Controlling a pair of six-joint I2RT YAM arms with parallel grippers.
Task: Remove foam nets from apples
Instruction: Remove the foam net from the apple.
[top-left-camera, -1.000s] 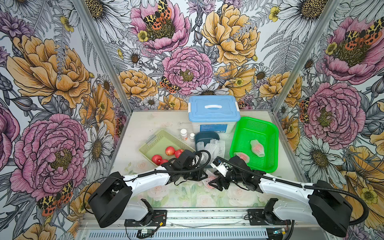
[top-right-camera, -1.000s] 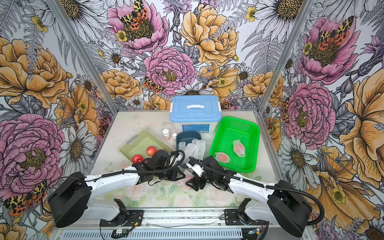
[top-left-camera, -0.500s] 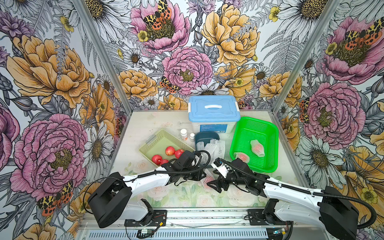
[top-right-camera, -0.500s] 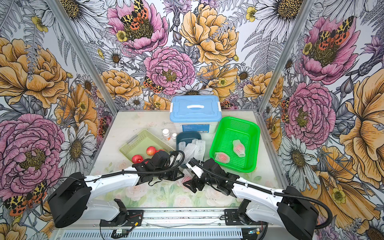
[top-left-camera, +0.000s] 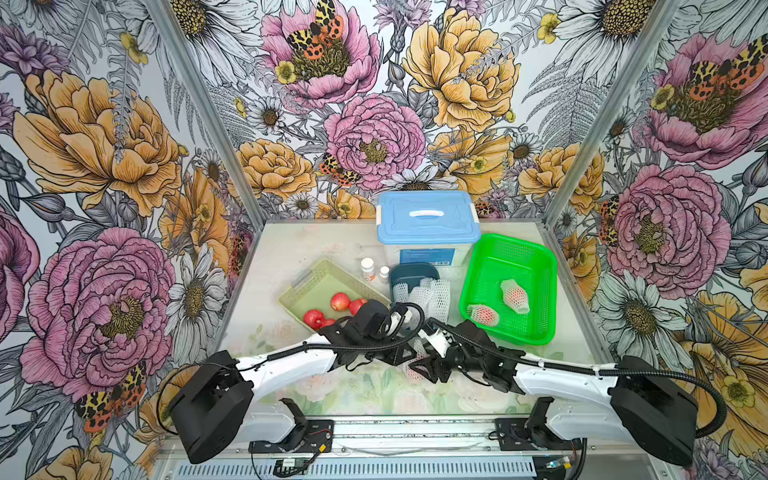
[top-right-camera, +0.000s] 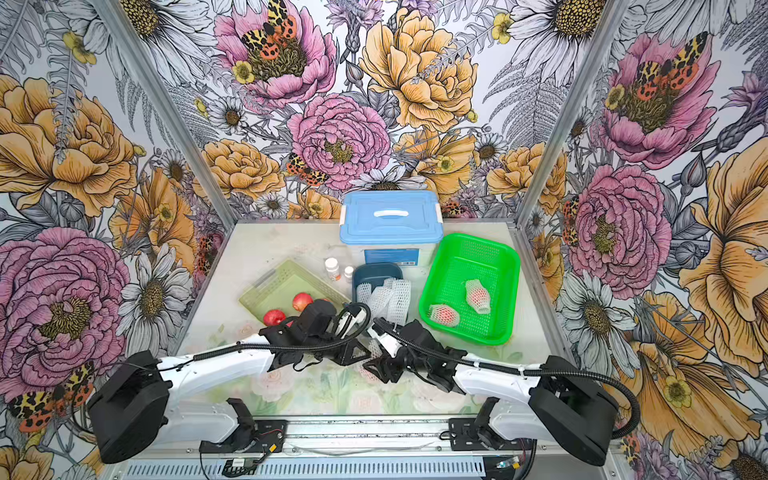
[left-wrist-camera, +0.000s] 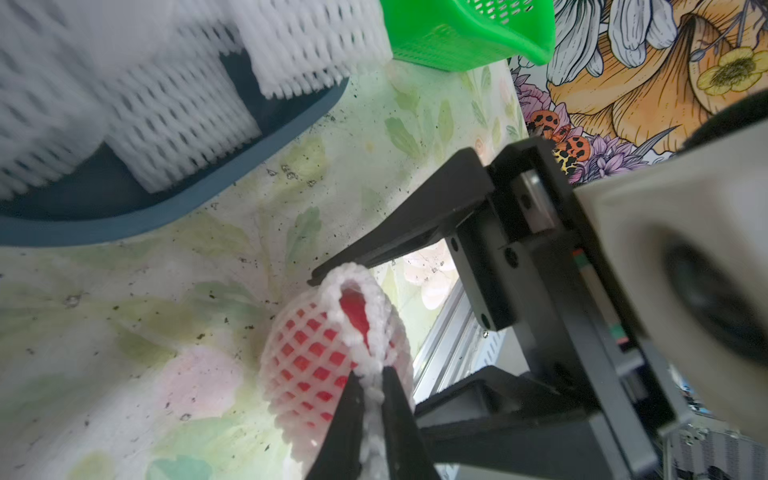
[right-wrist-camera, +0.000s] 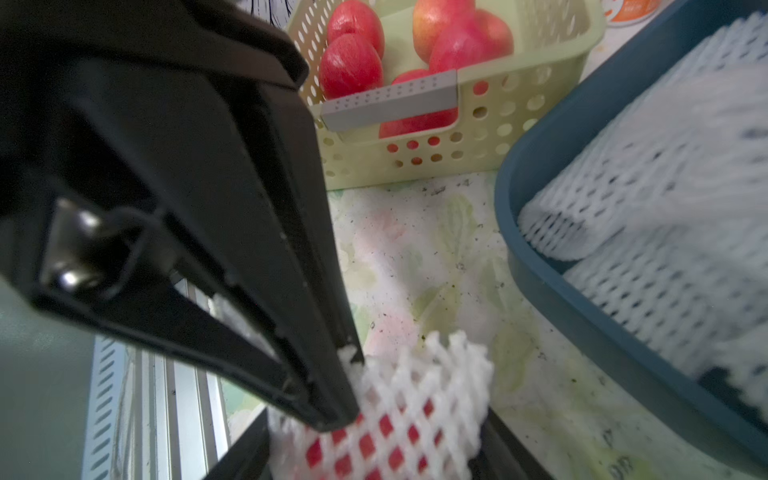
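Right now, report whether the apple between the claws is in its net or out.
In: the foam net wraps the apple, red showing through its holes; left claw pinches it.

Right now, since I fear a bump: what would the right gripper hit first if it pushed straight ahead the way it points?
Most likely the netted apple, sitting at the tips of the right gripper; the left gripper pinches its net there.

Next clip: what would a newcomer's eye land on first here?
The two grippers meet at front centre of the table: the left gripper pinches the frilly end of the foam net on a red apple, and the jaws of the right gripper stand either side of it. Next comes the bright green basket to the right, holding two netted apples.
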